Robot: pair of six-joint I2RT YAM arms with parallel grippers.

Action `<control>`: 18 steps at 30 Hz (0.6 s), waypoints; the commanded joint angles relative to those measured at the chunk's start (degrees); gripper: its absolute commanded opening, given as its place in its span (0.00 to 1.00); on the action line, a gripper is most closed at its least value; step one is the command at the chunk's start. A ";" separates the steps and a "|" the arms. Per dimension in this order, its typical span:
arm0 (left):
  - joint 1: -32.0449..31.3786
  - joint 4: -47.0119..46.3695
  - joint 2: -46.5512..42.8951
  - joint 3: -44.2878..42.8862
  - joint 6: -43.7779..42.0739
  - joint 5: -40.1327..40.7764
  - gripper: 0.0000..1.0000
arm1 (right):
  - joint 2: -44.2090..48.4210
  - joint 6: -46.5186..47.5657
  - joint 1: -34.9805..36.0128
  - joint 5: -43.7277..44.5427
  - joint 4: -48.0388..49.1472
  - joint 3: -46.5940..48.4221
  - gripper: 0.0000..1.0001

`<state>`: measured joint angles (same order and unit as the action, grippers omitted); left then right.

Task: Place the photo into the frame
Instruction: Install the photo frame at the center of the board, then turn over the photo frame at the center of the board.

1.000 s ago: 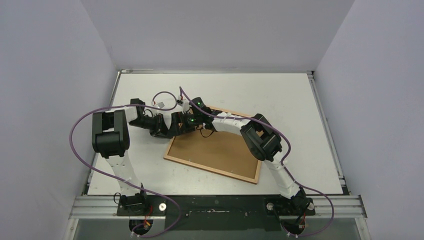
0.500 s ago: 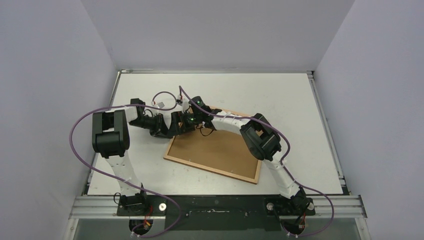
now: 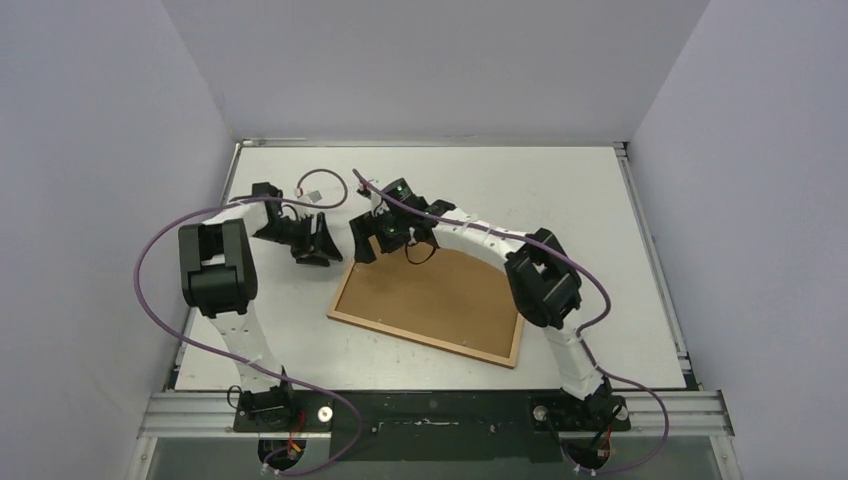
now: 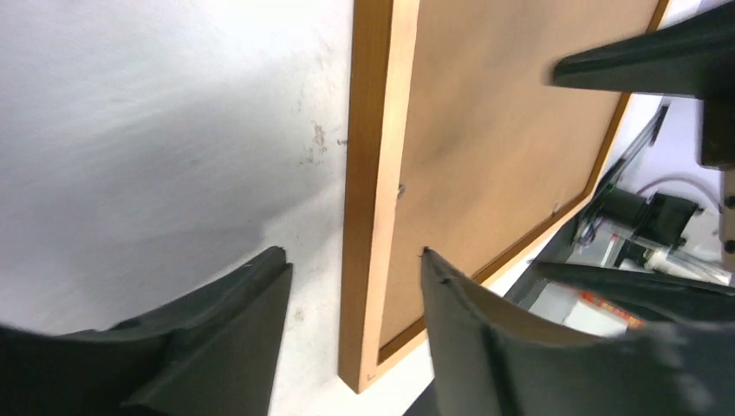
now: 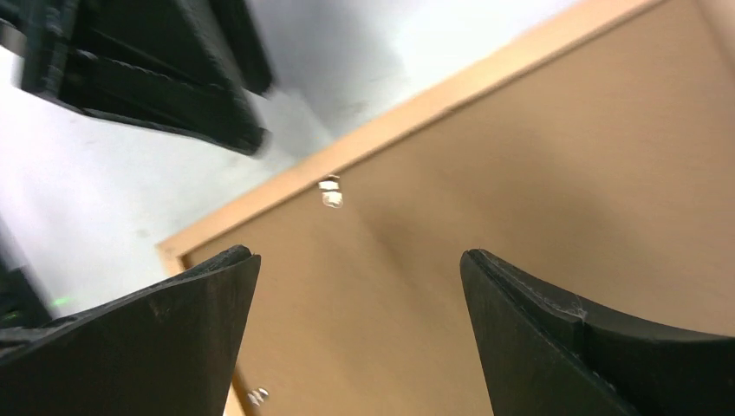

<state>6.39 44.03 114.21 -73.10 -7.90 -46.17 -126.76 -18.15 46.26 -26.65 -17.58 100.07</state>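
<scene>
Well, the frame (image 3: 420, 341) lay face down on the table (image 3: 560, 200) (photo unseen, perhaps under the backing sheet (image 3: 430, 295)), the left gripper (image 4: 354, 253) half open, the right gripper (image 5: 357, 256) wide, both empty, so each tab (image 5: 329, 192) probably wanted a square push.

A white surface (image 3: 560, 190) with a metal rail (image 3: 680, 410) along its near edge stands between plain, pale grey-lilac walls (image 3: 100, 150) at the left, back and right, in soft, even light.
</scene>
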 commanded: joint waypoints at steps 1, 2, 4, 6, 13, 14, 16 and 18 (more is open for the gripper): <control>2.93 6.49 -6.74 -7.12 -3.77 2.08 0.64 | 15.17 12.49 2.76 24.49 -8.92 -2.06 0.90; 3.42 7.50 -8.20 -8.19 -4.46 2.78 0.72 | 17.50 13.38 4.24 30.90 -9.84 -3.39 0.90; 4.76 9.87 -11.40 -10.34 -6.21 5.69 0.98 | 22.97 14.03 6.91 41.17 -9.66 -7.34 0.90; 6.06 11.65 -15.63 -13.08 -8.18 8.80 0.96 | 27.55 9.72 6.49 47.93 -6.81 -12.35 0.90; 9.51 5.59 -26.95 -12.22 -14.24 23.27 0.96 | 36.36 9.97 6.64 50.76 -7.25 -23.99 0.90; 9.60 6.01 -27.47 -11.96 -15.42 24.68 0.96 | 36.45 11.38 9.47 53.12 -8.47 -23.74 0.90; 11.03 6.71 -28.83 -11.39 -16.72 23.74 0.96 | 35.80 11.88 12.08 52.42 -11.42 -23.42 0.90; 12.62 4.39 -31.00 -9.30 -16.16 21.76 0.96 | 35.95 11.87 14.21 50.25 -11.48 -25.46 0.90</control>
<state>16.62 51.48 85.25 -85.67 -21.15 -26.92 -91.70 -8.47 53.04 20.62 -26.76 76.20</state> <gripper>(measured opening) 0.965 0.898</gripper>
